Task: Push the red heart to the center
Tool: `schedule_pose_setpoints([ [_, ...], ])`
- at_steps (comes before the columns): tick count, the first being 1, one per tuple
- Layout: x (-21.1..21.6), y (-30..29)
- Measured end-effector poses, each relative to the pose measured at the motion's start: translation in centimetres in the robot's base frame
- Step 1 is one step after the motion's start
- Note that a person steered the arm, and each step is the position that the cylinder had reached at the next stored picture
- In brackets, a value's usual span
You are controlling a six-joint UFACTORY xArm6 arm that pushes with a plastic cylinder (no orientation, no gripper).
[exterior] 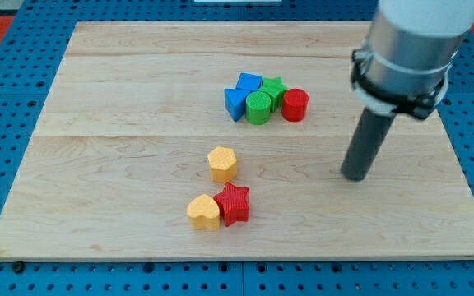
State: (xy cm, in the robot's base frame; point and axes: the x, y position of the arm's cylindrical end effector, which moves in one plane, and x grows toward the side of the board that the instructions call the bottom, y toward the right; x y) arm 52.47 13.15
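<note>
My tip [355, 175] rests on the wooden board [97, 123] at the view's right, well away from every block. A red star-shaped block [234, 203] lies at the lower middle, touching a yellow heart [203, 212] on its left. A red cylinder [295, 105] sits at the upper middle, up and to the left of my tip. I see no block that is clearly a red heart.
A yellow hexagon [222, 164] sits just above the red star. Left of the red cylinder is a tight cluster: a green star [273, 88], a green cylinder [258, 108] and two blue blocks [241, 94]. A blue pegboard [6, 123] surrounds the board.
</note>
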Motion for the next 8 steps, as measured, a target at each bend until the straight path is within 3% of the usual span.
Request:
schedule_pose_setpoints([
  [2, 6.3, -5.6],
  [3, 7.8, -12.6],
  [4, 7.8, -16.1],
  [6, 6.5, -15.5],
  [8, 0.8, -14.4],
])
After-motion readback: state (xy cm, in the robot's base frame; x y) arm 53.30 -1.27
